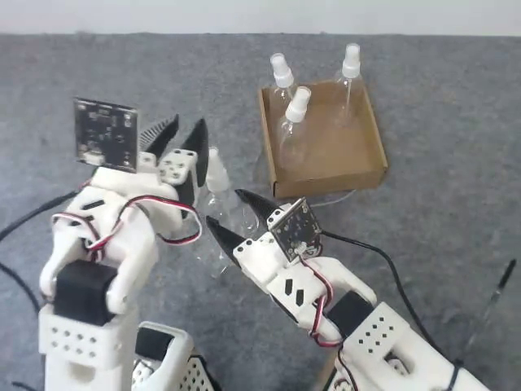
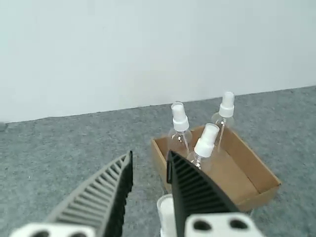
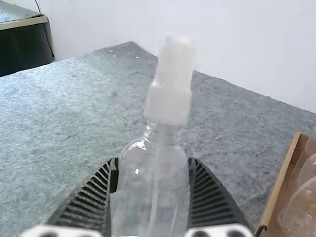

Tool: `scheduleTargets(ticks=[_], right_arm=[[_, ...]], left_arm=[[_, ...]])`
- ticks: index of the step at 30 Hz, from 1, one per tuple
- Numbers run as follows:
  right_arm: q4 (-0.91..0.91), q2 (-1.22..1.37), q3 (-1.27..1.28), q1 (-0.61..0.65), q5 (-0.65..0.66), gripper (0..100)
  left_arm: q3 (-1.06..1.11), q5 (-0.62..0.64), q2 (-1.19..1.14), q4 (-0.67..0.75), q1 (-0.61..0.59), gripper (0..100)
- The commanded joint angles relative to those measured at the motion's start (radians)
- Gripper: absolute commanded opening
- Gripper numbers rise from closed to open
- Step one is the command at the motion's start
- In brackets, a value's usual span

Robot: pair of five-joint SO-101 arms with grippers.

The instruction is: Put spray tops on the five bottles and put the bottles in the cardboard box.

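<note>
Item: bottle (image 1: 220, 210), clear, upright at lower centre of the high view, with a spray top (image 1: 216, 169) on its neck. Holder: right pincer (image 1: 225, 206), clamped on the bottle's body with one jaw against each flank. Idle: left pincer (image 1: 187, 122), left of centre, jaws apart and holding nothing, just beside the spray top. Receptacle: cardboard box (image 1: 330, 181), upper centre-right on the grey surface (image 1: 456, 122), containing three capped bottles (image 1: 295, 118), all upright. Step in hand, as judged: capping of this bottle looks finished or nearly so, and boxing is not yet done — three of five are stowed. The next move calls for the left pincer to close on the top. The right pincer then has to carry the bottle up and rightward in the high view, over the box's near wall. It should set the bottle on the bare floor at the box's lower right without knocking the three standing there. View differences: the right wrist view shows jaw contact on both sides of the bottle, which the high view leaves uncertain. The left wrist view confirms the gap between its jaws, with the white top low beside one jaw. The high view gives the box's layout and the stretch between bottle and box — the right wrist view cuts the box to an edge.
</note>
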State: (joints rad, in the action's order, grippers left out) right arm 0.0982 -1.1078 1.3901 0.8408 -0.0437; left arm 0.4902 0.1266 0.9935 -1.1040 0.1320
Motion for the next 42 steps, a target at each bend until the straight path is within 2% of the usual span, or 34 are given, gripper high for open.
scheduleTargets(ticks=[1,6,9,13,17,26,31,37,42], right_arm=[[-0.025,-0.027,-0.005,-0.007,-0.014,0.6],[-0.025,-0.027,-0.005,-0.007,-0.014,0.6],[-0.025,-0.027,-0.005,-0.007,-0.014,0.6],[-0.024,-0.027,-0.005,-0.007,-0.014,0.6],[-0.024,-0.025,-0.005,-0.007,-0.014,0.6],[-0.024,-0.025,-0.005,-0.007,-0.014,0.6],[-0.024,-0.025,-0.005,-0.007,-0.014,0.6],[-0.024,-0.025,-0.003,-0.007,-0.014,0.6],[-0.019,-0.025,-0.003,-0.008,-0.012,0.6]], left_arm=[[-0.048,-0.009,-0.011,-0.011,0.011,11],[-0.031,-0.017,-0.021,0.043,0.002,10],[0.002,-0.052,-0.11,0.086,-0.011,10],[0.005,-0.066,-0.21,0.037,-0.003,10],[0.039,-0.089,-0.21,0.002,-0.003,10],[0.137,-0.123,-0.209,-0.009,-0.002,10],[0.134,-0.158,-0.209,-0.003,0.052,10],[-0.035,-0.152,-0.209,-0.034,-0.005,11],[-0.185,-0.147,-0.207,-0.163,-0.061,16]])
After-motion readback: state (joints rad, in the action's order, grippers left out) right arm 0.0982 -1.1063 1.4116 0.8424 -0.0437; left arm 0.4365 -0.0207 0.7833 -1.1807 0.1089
